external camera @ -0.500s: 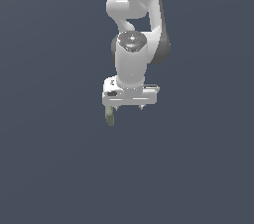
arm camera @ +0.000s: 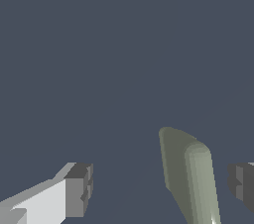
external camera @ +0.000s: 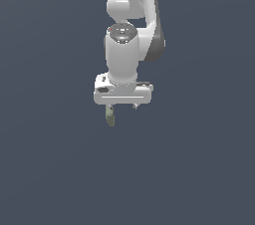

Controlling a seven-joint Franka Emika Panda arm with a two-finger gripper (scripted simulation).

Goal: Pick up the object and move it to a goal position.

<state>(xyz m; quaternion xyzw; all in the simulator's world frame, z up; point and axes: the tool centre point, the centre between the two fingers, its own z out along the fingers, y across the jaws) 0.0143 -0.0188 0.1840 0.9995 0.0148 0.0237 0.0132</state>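
Observation:
The object (external camera: 109, 116), a small olive-green elongated block, shows just under the white hand, on the exterior view's left side of it. In the wrist view the object (arm camera: 191, 178) lies between the two fingers, much nearer to one finger (arm camera: 240, 186) than to the other finger (arm camera: 74, 191). A narrow gap separates it from the near finger, so neither pad touches it. My gripper (external camera: 122, 107) is open around the block, pointing straight down, and its midpoint (arm camera: 158, 188) lies beside the block.
A plain dark blue-grey surface (external camera: 199, 169) fills both views. The white arm (external camera: 132, 15) rises above the hand toward the top of the exterior view.
The hand has shifted slightly toward the exterior view's left. The block stays in the same place and the fingers remain apart.

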